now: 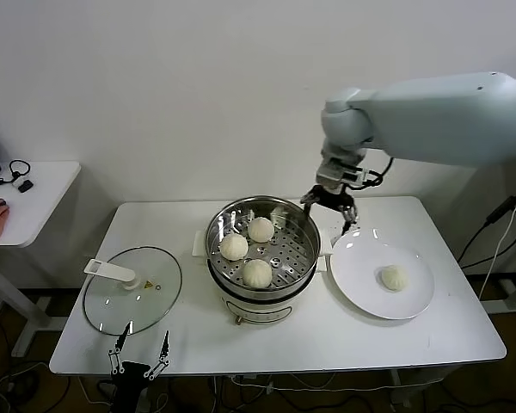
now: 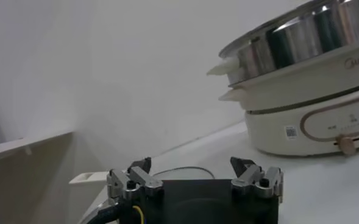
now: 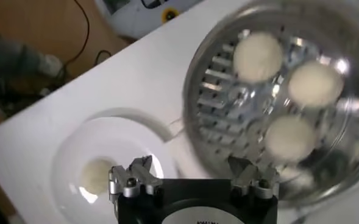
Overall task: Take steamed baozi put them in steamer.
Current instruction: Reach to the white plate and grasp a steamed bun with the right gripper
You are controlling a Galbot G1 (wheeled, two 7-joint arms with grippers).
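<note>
Three steamed baozi (image 1: 257,273) sit on the perforated tray inside the steamer (image 1: 303,225), spaced in a loose triangle so none presses on another. The fourth baozi (image 1: 393,277) lies alone on the white plate (image 1: 353,271), just beside the steamer on my right side, so it is the one left to carry over. I judge the task three parts done.

My right gripper (image 1: 330,203) hangs above the table at the far edge, between the steamer's rim and the plate, its fingers spread wide and holding nothing. From its wrist camera both the tray with its three buns and the plate with the last one show below, which suits a descent onto the plate next.

My left gripper (image 1: 140,354) is parked low at the near edge of the table, by the glass lid (image 1: 132,302) that lies flat to the steamer's left, out of the way; its fingers stand apart and empty.
</note>
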